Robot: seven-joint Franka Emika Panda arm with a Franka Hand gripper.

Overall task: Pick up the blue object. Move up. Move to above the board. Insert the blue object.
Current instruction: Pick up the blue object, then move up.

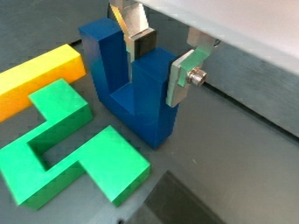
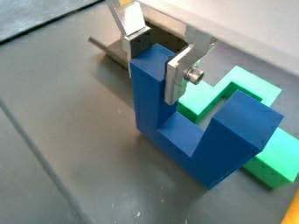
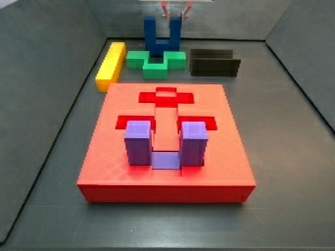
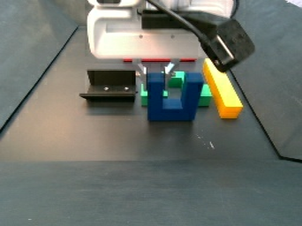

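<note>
The blue object, a dark blue U-shaped block, stands upright on the dark floor next to the green block. My gripper has one prong between its fingers, and both plates press the prong's sides. The same grip shows in the other wrist view, gripper on the blue object. In a side view the gripper and blue object are at the far end, beyond the red board. From the opposite side, the gripper holds the blue object.
A purple U-shaped block sits in the board's near recess. A yellow bar lies left of the green block. The dark fixture stands to its right and also shows in the opposite side view.
</note>
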